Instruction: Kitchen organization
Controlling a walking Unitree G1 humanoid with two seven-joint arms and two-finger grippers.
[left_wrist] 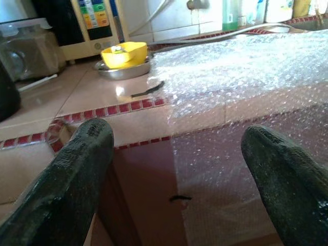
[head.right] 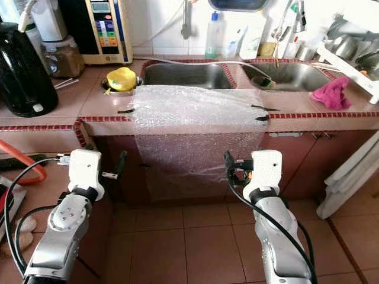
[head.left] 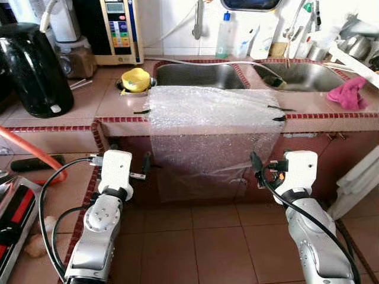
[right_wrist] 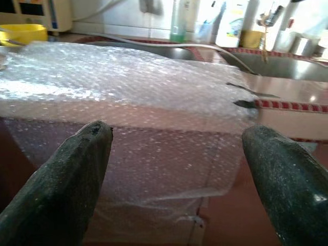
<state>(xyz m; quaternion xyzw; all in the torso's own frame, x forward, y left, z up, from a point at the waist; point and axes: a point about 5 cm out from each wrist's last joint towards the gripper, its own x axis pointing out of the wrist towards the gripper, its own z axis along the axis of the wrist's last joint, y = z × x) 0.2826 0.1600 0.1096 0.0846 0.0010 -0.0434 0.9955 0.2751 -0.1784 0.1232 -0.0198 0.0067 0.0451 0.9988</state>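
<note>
A sheet of bubble wrap (head.left: 212, 112) is taped with black strips over the counter edge in front of the double sink (head.left: 201, 76) and hangs down over the cabinet front. A yellow bowl (head.left: 135, 79) sits in a metal dish to the left of the sink. A pink cloth (head.left: 349, 93) lies on the counter at the right. Both arms are raised below the counter edge. My left gripper (left_wrist: 175, 132) is open and empty, facing the sheet's left side. My right gripper (right_wrist: 175, 130) is open and empty, facing the hanging sheet's right part.
A black kettle (head.left: 32, 71) and a microwave oven (head.left: 115, 29) stand on the counter at the left. Bottles (head.left: 224, 35) line the wall behind the sink. An orange hose (head.left: 32, 151) and tools lie on the lower ledge at the left. Tiled floor (head.left: 201, 248) lies below.
</note>
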